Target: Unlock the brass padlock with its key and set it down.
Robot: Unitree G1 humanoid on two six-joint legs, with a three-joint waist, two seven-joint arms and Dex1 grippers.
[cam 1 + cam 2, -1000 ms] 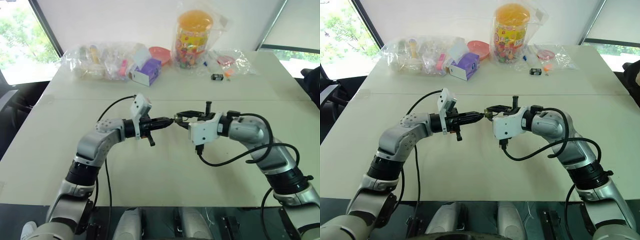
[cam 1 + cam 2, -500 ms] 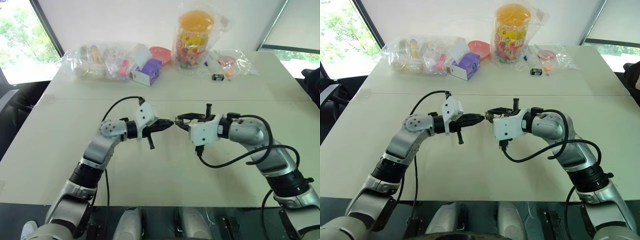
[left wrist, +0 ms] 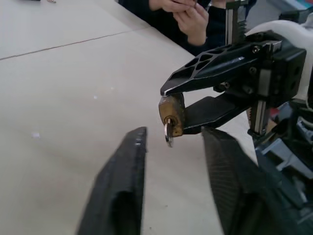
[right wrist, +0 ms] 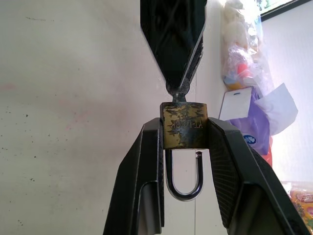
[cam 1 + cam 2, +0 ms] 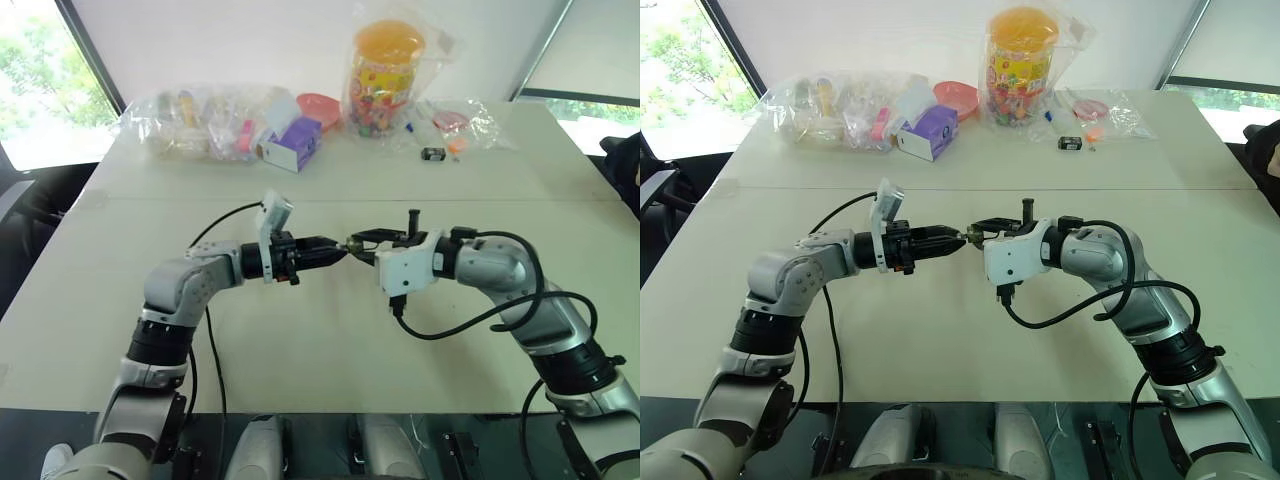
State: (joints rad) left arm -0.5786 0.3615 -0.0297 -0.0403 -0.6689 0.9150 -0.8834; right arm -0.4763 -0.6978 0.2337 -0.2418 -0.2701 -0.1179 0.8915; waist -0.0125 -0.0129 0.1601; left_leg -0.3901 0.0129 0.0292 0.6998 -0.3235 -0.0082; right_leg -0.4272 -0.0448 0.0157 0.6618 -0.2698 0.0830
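Note:
The brass padlock (image 4: 185, 125) is clamped between the fingers of my right gripper (image 4: 184, 129), held above the middle of the table (image 5: 330, 340). Its silvery shackle (image 4: 184, 183) points back toward the right wrist, and one leg ends just short of the body. The key (image 3: 168, 135) sticks out of the padlock's (image 3: 171, 114) keyhole. My left gripper (image 3: 174, 136) faces the right one tip to tip. Its fingers (image 3: 128, 171) stand open on either side of the key without touching it. In the left eye view the two grippers meet at the padlock (image 5: 351, 242).
Along the table's far edge lie clear bags of small items (image 5: 190, 120), a purple box (image 5: 291, 145), a tall jar with an orange lid (image 5: 388, 65) and a small black-and-white gadget (image 5: 433, 154). A person's hands (image 3: 190, 14) show beyond the table.
My left gripper has let go of the key and opened, and its wrist has rolled. The right gripper has kept still with the padlock.

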